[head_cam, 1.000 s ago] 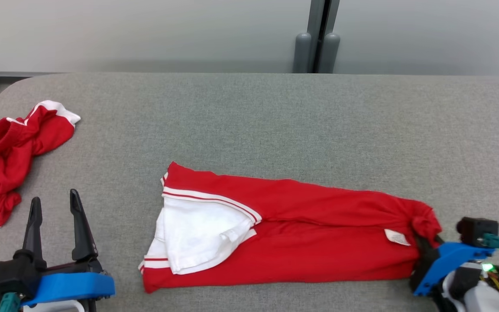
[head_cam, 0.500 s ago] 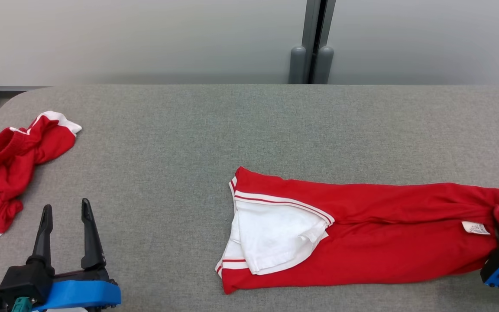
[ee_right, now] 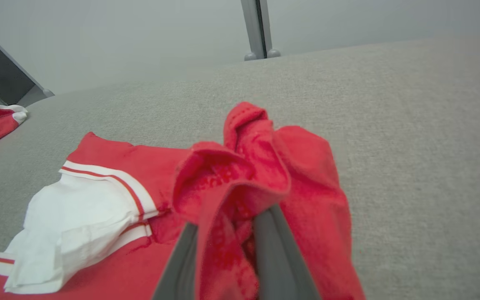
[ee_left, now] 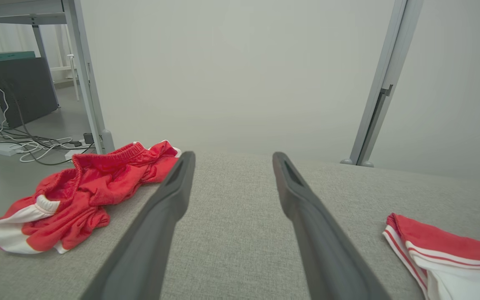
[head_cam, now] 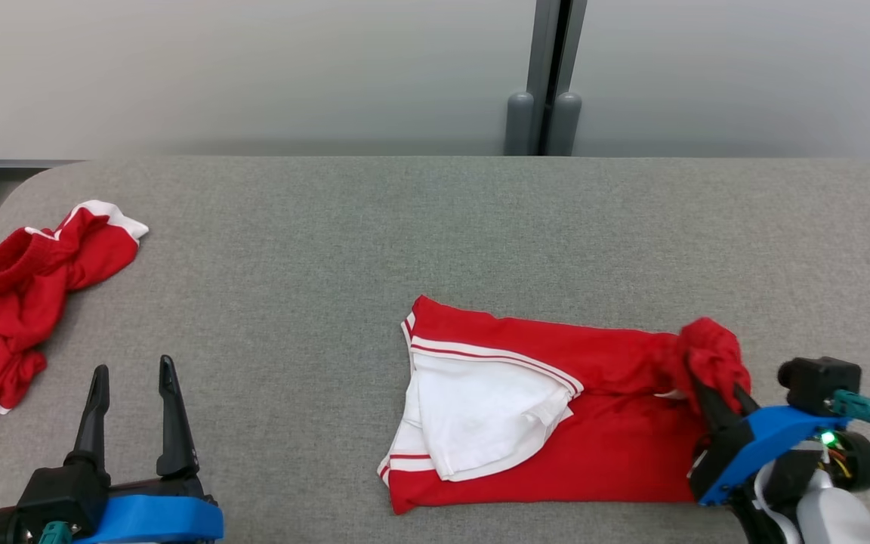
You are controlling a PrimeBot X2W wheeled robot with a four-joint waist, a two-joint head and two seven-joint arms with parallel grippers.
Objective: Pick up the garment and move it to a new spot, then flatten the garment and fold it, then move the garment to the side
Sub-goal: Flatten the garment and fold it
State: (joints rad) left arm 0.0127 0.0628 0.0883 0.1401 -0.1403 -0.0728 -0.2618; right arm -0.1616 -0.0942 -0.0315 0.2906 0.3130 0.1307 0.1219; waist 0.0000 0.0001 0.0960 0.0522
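Across the grey table point(head_cam: 435, 227), at near right, the red-and-white garment point(head_cam: 616, 453), left end flat with a white panel uppermost, right end bunched and lifted. At far left, by the table edge, a second red garment point(head_cam: 20, 302) in a crumpled heap. At near right, right gripper point(head_cam: 714, 389) pinched tight on the garment's bunched end; at near left, left gripper point(head_cam: 134, 366) spread wide, holding nothing.

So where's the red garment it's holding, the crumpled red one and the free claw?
held garment point(head_cam: 601, 461), head view, red lower panel.
crumpled garment point(head_cam: 20, 302), head view, its red middle.
left gripper point(head_cam: 134, 364), head view, midway between its fingertips.
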